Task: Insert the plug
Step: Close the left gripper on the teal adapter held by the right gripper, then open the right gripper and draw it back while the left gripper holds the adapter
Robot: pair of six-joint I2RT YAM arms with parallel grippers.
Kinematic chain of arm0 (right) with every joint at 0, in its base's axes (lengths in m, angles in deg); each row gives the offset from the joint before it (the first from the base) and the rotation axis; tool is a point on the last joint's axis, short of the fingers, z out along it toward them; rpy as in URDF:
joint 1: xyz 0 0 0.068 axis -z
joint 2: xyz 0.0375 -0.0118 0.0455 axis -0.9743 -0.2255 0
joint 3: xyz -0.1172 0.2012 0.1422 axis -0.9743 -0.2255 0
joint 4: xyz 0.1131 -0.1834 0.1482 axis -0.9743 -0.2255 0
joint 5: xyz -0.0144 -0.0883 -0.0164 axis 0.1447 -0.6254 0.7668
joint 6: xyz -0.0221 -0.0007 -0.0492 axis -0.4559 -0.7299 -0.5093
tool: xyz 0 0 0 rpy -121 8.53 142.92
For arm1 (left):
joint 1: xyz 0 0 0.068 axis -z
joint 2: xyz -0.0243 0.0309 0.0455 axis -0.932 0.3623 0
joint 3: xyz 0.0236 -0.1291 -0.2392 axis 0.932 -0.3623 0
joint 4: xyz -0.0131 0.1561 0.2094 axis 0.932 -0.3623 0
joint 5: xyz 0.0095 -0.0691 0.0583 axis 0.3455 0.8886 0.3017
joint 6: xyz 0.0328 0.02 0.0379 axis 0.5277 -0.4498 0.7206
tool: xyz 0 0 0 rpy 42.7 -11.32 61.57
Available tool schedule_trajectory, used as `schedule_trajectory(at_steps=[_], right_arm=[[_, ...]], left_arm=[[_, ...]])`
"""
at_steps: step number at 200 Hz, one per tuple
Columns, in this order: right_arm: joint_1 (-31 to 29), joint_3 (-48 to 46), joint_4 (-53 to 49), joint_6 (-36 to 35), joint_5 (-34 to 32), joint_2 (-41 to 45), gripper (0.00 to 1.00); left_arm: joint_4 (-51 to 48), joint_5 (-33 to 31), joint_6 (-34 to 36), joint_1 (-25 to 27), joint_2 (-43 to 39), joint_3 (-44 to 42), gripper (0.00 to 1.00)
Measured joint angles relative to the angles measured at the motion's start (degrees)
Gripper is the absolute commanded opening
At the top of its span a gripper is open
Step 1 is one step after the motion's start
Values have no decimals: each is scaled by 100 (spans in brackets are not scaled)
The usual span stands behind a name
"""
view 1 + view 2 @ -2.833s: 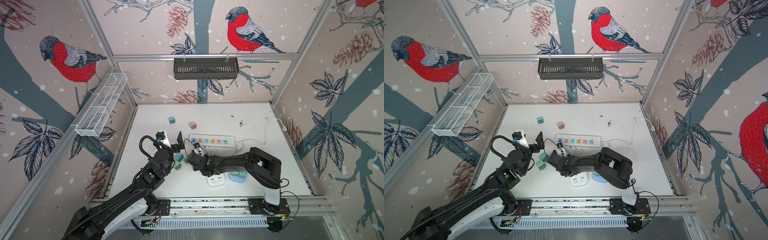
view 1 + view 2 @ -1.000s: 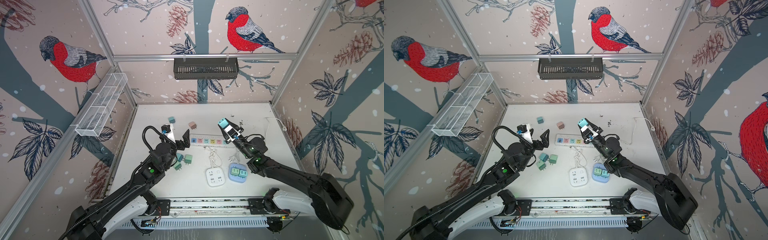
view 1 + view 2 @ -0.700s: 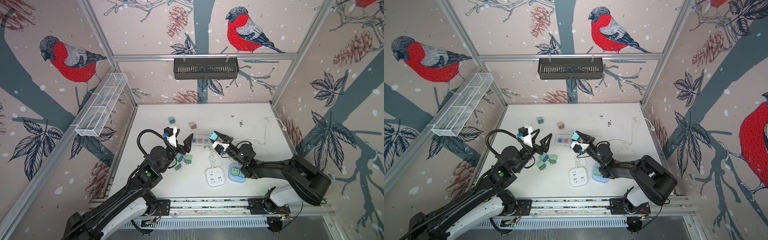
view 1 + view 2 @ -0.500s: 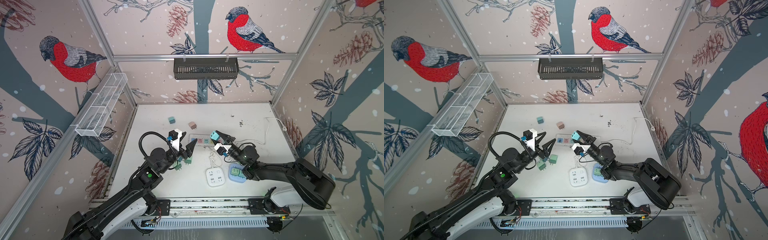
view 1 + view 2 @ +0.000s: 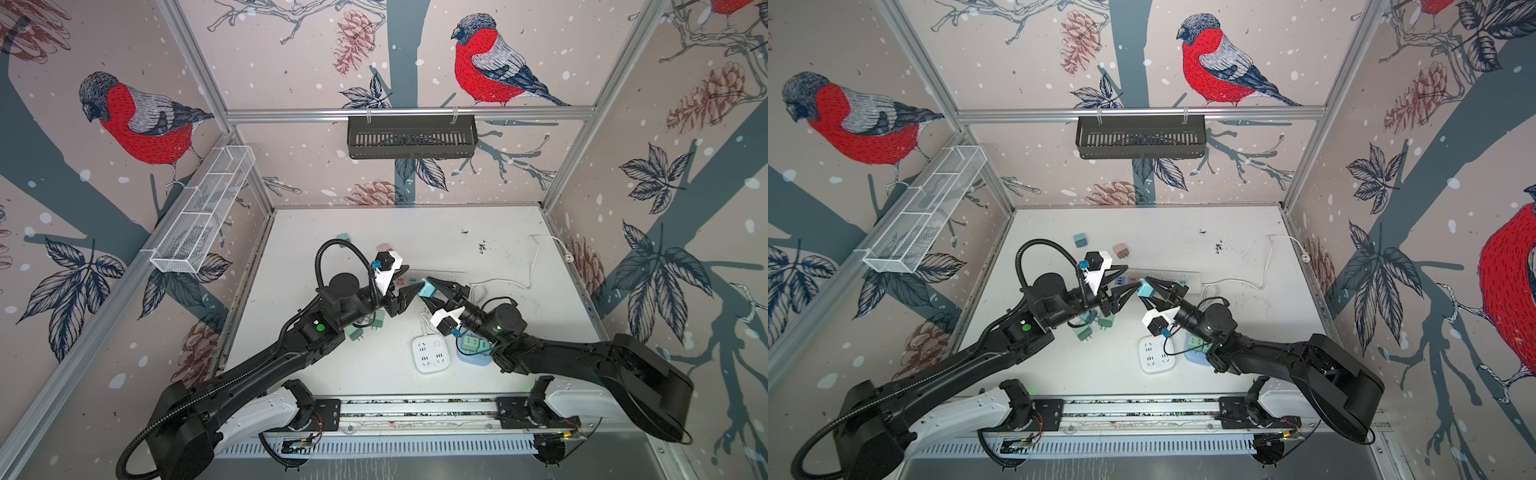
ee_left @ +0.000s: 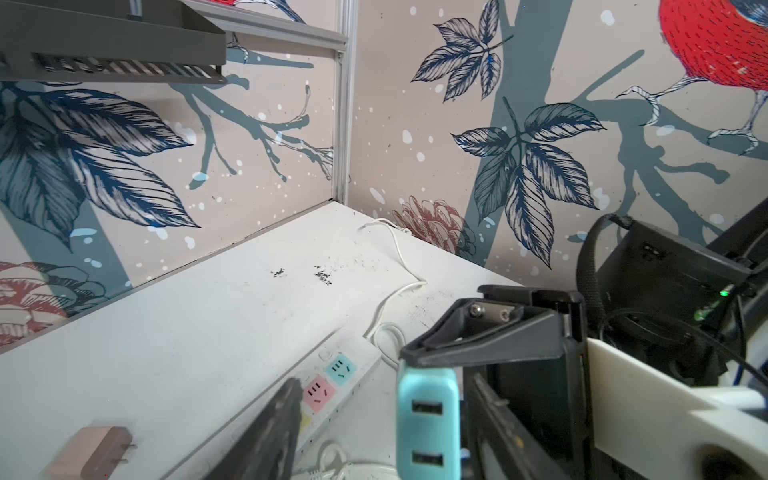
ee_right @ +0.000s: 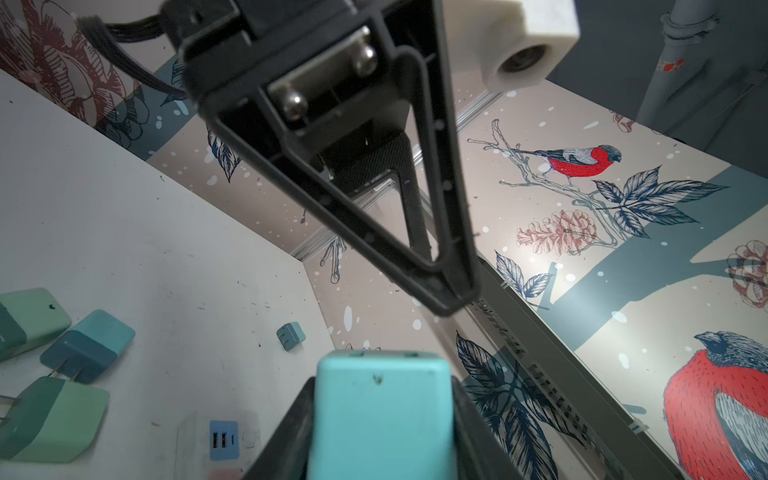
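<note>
Left tool (image 5: 409,286) has reached right tool's (image 5: 430,293) one teal plug (image 5: 425,287).

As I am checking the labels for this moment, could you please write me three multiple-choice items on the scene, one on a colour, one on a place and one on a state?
1. What colour is the basket on the back wall?
A. white
B. black
C. pink

2. Where is the teal plug?
A. in the basket
B. lying on the table
C. held in the air

3. How are the right fingers?
A. wide open and empty
B. shut on the plug
C. lying flat on the table

Key:
1 B, since both top views show it black.
2 C, since the right fingers carry it aloft in both top views.
3 B, since the right wrist view shows a finger pressed on each side of the plug.
</note>
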Motion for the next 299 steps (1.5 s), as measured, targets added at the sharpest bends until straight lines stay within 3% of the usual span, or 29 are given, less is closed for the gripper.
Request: schedule_trajectory(at_steps=[128, 179, 213, 235, 248, 275, 277, 278, 279, 282, 286, 299], right_arm=[[-149, -42, 57, -9, -361, 271, 2], [-175, -57, 7, -11, -367, 345, 2], [-175, -57, -103, -22, -409, 358, 3], [-173, -59, -98, -157, -455, 367, 6], [-173, -59, -105, -160, -476, 369, 16], [-175, -57, -116, -160, -461, 369, 36], [-177, -57, -118, -160, -461, 369, 43], [-177, -57, -118, -160, -461, 369, 52], [-179, -57, -120, -160, -461, 369, 73], [-181, -57, -122, -164, -459, 369, 96], [-184, -57, -122, -168, -459, 369, 100], [-184, -57, -127, -138, -448, 369, 100]], left_arm=[[-293, 157, 256, 136, 319, 258, 63], [-546, 232, 315, 177, 684, 581, 49], [-654, 444, 356, 181, 809, 669, 29], [-684, 472, 212, 181, 831, 706, 11], [-680, 490, 186, 181, 839, 708, 0], [-660, 566, 195, 181, 815, 675, 0], [-658, 564, 195, 181, 807, 669, 0], [-658, 564, 195, 181, 802, 662, 0], [-658, 564, 195, 181, 798, 660, 0], [-658, 560, 192, 181, 787, 651, 0], [-658, 555, 192, 181, 772, 640, 0], [-678, 417, 256, 188, 686, 592, 0]])
